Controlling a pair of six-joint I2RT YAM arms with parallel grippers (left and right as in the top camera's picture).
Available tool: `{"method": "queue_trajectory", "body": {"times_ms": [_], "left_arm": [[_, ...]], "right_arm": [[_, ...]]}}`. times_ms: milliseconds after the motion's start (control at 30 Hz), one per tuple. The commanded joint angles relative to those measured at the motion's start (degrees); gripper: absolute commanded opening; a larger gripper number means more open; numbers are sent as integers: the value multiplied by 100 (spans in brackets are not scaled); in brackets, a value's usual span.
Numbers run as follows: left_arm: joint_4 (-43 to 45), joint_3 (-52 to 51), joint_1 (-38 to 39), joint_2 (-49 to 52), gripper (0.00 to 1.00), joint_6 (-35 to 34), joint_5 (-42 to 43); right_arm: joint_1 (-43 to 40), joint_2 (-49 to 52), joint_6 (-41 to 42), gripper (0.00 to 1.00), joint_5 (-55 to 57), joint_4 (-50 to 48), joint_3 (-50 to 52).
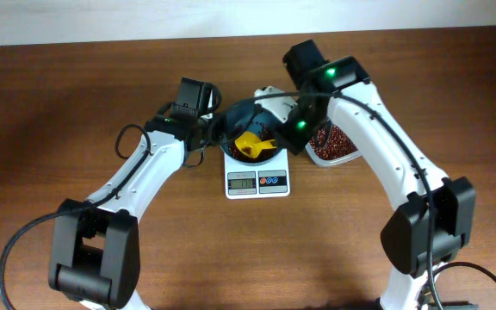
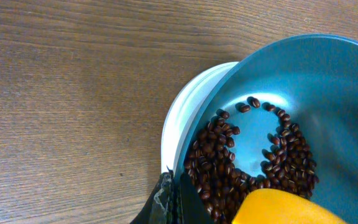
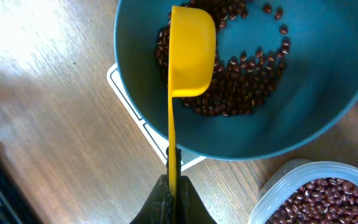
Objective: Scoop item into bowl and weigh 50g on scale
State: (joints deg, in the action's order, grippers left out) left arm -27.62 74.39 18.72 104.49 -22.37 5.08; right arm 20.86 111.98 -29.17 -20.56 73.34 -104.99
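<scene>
**Brown wooden surface (image 1: 76,103): scoop tipped over the bowl on the scale**

At frame centre the bowl (image 1: 241,116) sits on the scale (image 1: 257,182), with beans (image 3: 241,93) ringing its floor. The right gripper (image 3: 173,186) has its jaws pinched on the yellow scoop (image 3: 191,50), cup inverted. The left gripper (image 2: 169,199) has its jaws narrow, apparently nipping the bowl's rim. Likely next: check the display, then refill from the clear container (image 3: 328,165) just right of the scale. The arms crowd the centre; the lower frame lies open.
</scene>
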Motion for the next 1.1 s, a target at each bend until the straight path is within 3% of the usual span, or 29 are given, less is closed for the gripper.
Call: {"method": "queue_trajectory", "body": {"times_ms": [0, 267, 800, 967, 1067], "left_arm": [[-31, 79, -4, 42, 0, -111, -66], [-26, 79, -4, 42, 0, -142, -188], [273, 85, 2, 42, 7, -140, -125], [188, 85, 2, 42, 28, -140, -31], [142, 83, 2, 42, 32, -140, 24]], "right_arm": [[-315, -232, -61, 4, -822, 26, -120], [-828, -229, -61, 4, -1635, 17, -120], [-1156, -232, -42, 4, -1700, -4, -315], [-1156, -232, -42, 4, -1698, -11, -315], [-1156, -232, -44, 4, -1696, -31, -315]]}}
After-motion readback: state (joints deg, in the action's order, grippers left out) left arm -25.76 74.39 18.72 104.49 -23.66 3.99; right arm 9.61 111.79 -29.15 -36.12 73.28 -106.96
